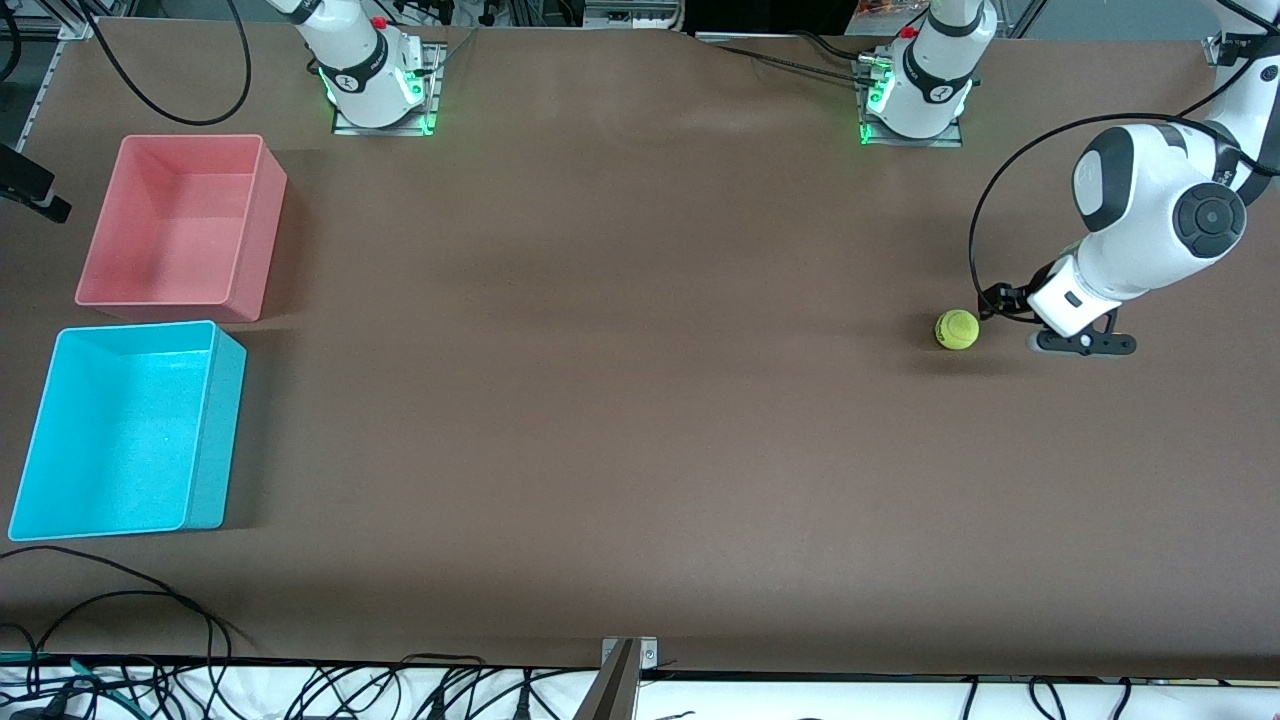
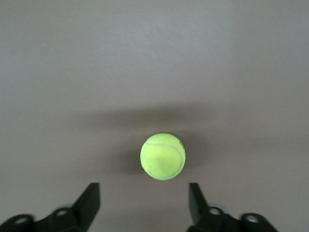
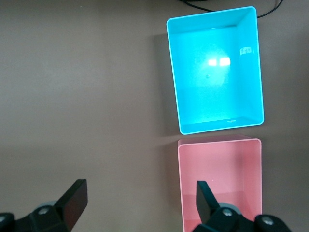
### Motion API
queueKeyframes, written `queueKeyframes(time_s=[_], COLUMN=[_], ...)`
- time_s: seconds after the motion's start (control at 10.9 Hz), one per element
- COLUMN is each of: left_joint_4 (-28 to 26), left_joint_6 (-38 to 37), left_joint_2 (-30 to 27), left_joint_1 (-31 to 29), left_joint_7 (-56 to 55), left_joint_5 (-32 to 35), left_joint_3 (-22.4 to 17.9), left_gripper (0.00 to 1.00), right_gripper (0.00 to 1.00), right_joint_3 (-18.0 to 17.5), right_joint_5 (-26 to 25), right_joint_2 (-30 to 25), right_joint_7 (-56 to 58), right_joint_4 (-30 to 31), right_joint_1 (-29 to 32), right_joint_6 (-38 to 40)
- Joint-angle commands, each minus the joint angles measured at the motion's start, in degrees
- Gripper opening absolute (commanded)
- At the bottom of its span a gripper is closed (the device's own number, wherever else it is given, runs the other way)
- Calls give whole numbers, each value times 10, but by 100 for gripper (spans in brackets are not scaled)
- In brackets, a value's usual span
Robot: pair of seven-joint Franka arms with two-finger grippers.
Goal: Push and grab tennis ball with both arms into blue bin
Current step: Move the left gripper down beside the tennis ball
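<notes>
**Ball in front of my left gripper, bins at the other end of the table**

My left gripper (image 2: 144,205) sits low over the brown table (image 1: 620,400) at my left arm's end, its two fingers spread wide and holding nothing. The tennis ball (image 1: 957,329) rests on the table just beside it, toward my right arm's end; in my left wrist view the ball (image 2: 162,156) lies just ahead of the gap between the fingertips, apart from both.

My right gripper (image 3: 140,200) waits high over the table with its fingers also wide apart and empty. In the front view only that arm's base and part of its gripper show. From its wrist I look down on the blue bin (image 3: 256,63) and the pink bin (image 3: 219,143), standing side by side.

Both bins stand at my right arm's end of the table, well apart from the ball. The blue bin (image 1: 215,420) is nearer to the front camera than the pink bin (image 1: 258,230).
</notes>
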State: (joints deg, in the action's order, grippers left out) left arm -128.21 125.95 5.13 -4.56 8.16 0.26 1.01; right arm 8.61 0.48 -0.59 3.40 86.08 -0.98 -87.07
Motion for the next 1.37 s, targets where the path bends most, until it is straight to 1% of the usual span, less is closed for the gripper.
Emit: queueKeyframes(time_s=[0.0,0.09,0.18,0.46,0.73,1.1,1.28], left_joint_4=[-36,-51,-56,-77,-98,-93,-74], left_joint_6=[8,9,15,47,109,223,227], left_joint_2=[-26,-29,-28,-28,-12,41,71], left_joint_1=[-21,-21,-23,-32,-67,-63,-62], left_joint_7=[158,211,286,443,636,771,836], left_joint_5=[-1,-1,-2,-3,1,37,35], left_joint_3=[5,5,5,4,4,4,4], left_gripper=[14,6,0,0,0,0,0], right_gripper=[100,100,100,100,100,100,100], right_joint_3=[3,2,-1,5,5,6,5], right_joint_5=[14,14,14,14,14,14,14], right_joint_2=[-2,-2,-2,-2,-2,-2,-2], right_joint_7=[6,7,6,6,6,6,6], right_joint_4=[-7,-7,-7,-7,-7,-7,-7], right_joint_1=[3,3,2,3,3,3,3], right_joint_6=[8,8,8,8,8,8,8])
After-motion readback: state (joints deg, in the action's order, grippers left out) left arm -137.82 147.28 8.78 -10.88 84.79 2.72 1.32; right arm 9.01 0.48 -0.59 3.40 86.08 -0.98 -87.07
